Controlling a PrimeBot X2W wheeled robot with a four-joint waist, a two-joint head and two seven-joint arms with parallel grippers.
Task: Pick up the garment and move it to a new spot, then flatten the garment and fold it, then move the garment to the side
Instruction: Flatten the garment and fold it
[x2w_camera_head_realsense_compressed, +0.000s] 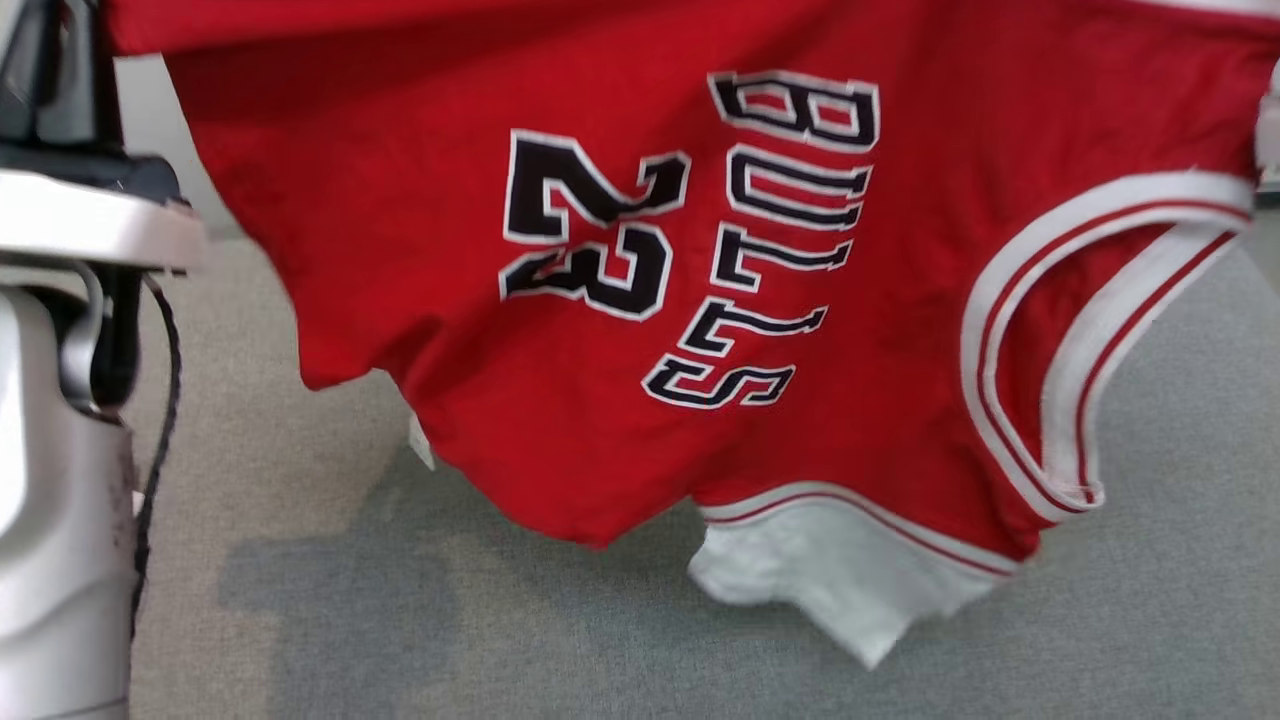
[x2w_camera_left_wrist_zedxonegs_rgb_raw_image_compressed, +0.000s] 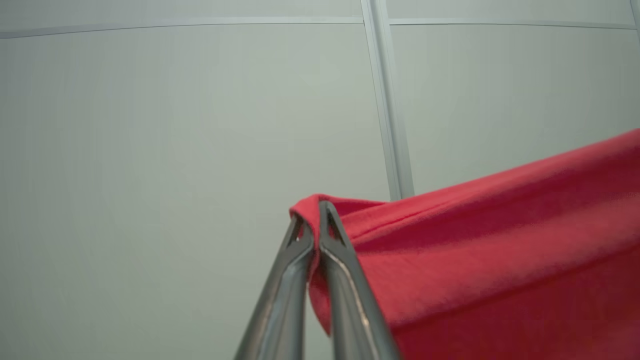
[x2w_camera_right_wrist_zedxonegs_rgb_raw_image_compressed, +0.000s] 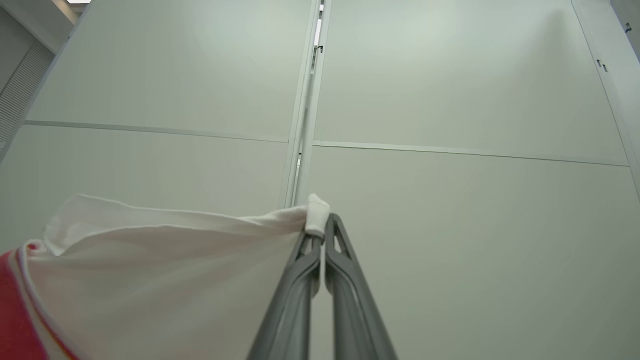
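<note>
Red garment (x2w_camera_head_realsense_compressed: 800, 300) above grey tabletop (x2w_camera_head_realsense_compressed: 400, 600)

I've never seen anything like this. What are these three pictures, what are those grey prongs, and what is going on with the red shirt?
These come from three cameras on one two-armed robot. The big picture looks down from its head: a red jersey, printed BULLS and 23, hangs in the air over a grey surface, with its shadow below. The pale shape at the left edge is part of the robot's arm. The other two cameras sit on the wrists, looking along each hand's two long fingers toward a pale panelled wall. The left gripper pinches a red edge; the right gripper pinches a white part. So both hold the jersey up, spread between them.
</note>
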